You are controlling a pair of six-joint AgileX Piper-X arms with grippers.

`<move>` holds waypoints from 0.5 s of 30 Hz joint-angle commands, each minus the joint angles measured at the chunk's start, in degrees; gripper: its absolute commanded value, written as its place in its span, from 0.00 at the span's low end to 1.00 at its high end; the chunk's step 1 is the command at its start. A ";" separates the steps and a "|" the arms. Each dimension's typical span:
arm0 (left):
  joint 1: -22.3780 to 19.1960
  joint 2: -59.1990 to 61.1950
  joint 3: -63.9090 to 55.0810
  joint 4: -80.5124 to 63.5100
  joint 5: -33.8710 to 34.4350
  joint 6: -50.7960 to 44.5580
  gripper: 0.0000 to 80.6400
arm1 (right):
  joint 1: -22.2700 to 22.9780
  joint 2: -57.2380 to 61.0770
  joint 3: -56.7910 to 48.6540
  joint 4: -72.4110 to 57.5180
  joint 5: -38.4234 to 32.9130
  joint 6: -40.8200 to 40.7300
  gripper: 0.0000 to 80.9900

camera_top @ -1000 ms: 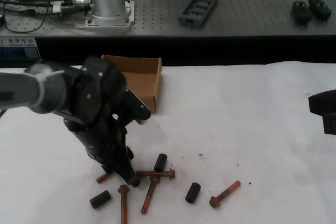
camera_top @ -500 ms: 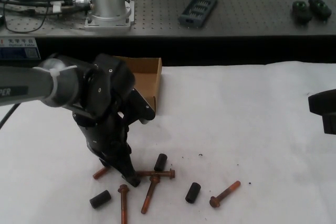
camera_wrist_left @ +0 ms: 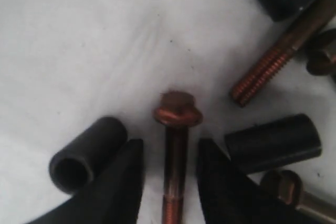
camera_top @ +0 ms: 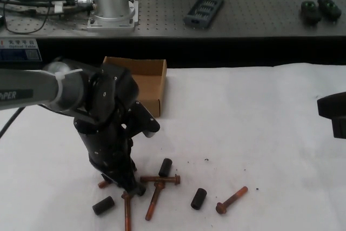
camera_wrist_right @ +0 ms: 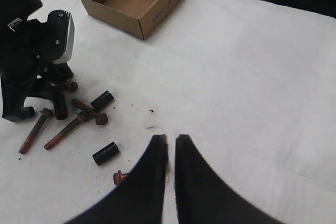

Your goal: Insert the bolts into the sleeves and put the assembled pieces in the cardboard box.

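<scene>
Descent over the last second has carried the left gripper (camera_top: pixel 132 187) (camera_wrist_left: pixel 170 142) from beside the crossed bolts (camera_top: pixel 161 178) onto the nearest bolt (camera_top: pixel 127 212) (camera_wrist_left: pixel 177 109), whose head the arm now partly hides in the high view. The arm's wrist still hides part of the cardboard box (camera_top: pixel 140 68) (camera_wrist_right: pixel 163 9). The fingers (camera_wrist_left: pixel 123 182) stand apart, one on either side of the bolt's shank (whether they touch it cannot be told). A black sleeve (camera_wrist_left: pixel 86 153) lies just beside one finger and a second sleeve (camera_wrist_left: pixel 273 142) just beside the other. The box sits upright at the far edge of the white cloth (camera_top: pixel 243 123), behind the left arm, its inside showing plain brown cardboard. Other bolts (camera_top: pixel 152 201) and sleeves (camera_top: pixel 199 198) lie scattered near the cloth's front edge. The right gripper (camera_wrist_right: pixel 171 142) hovers well apart to the right, fingers closed to a thin slit, with a broad stretch of cloth between it and the scattered parts.
</scene>
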 commanded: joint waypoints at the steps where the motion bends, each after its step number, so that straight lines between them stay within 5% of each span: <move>1: -0.30 3.40 0.98 2.20 0.74 -0.98 0.33 | -0.24 0.08 -0.54 -0.32 -0.77 0.07 0.07; 5: -0.30 3.67 0.98 2.00 0.74 -1.76 0.29 | -0.24 0.08 -0.54 -0.32 -0.77 0.07 0.07; 10: -0.30 3.67 0.98 1.69 0.74 -1.76 0.00 | -0.24 0.08 -0.54 -0.32 -0.77 0.07 0.07; 15: -0.30 3.67 0.98 1.59 0.74 -1.36 0.01 | -0.24 0.08 -0.54 -0.32 -0.77 0.07 0.07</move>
